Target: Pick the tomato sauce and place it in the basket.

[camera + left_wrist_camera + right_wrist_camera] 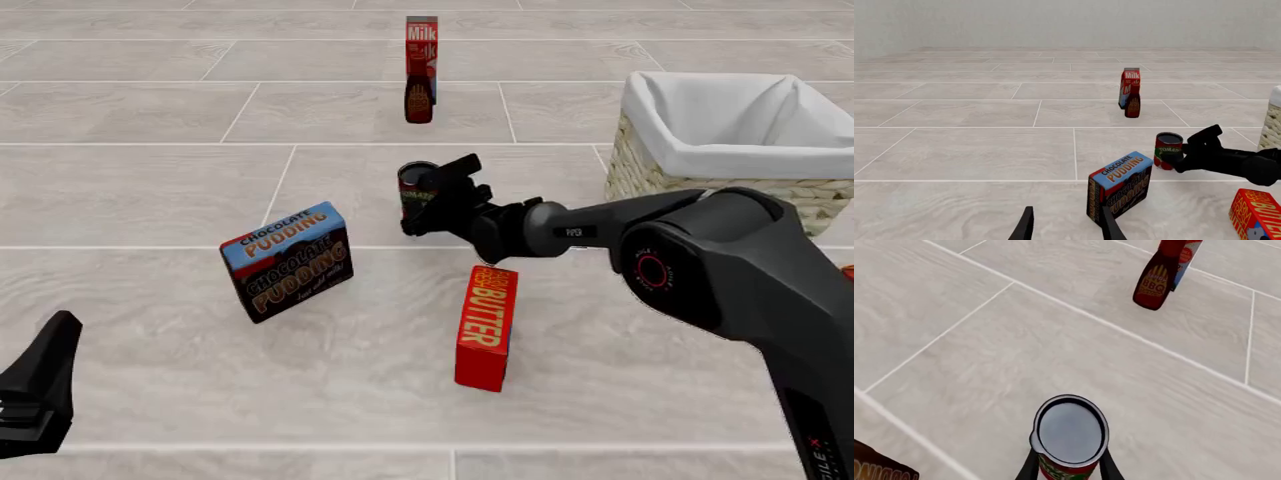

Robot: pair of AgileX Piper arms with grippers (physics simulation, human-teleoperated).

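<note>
Tomato sauce (418, 190) stands upright mid-table, long axis vertical, between the right gripper (430, 203) fingers. Right wrist view shows a finger on each side of the can's lower body, apparently touching, so I read it as grasped. Can't tell if it's off the surface yet; looks like it's resting on the table or barely above it.

Basket (694, 185) is to the right of the can and slightly farther out, well apart, so the carry goes right and up over the rim.

Left gripper (1066, 227) is parted and holding nothing, near the chocolate pudding box (287, 260); not involved.

Butter box (486, 325) stands just on the near side of the right gripper: watch clearance. BBQ bottle (419, 102) and milk carton (422, 45) sit beyond, out of the path.
</note>
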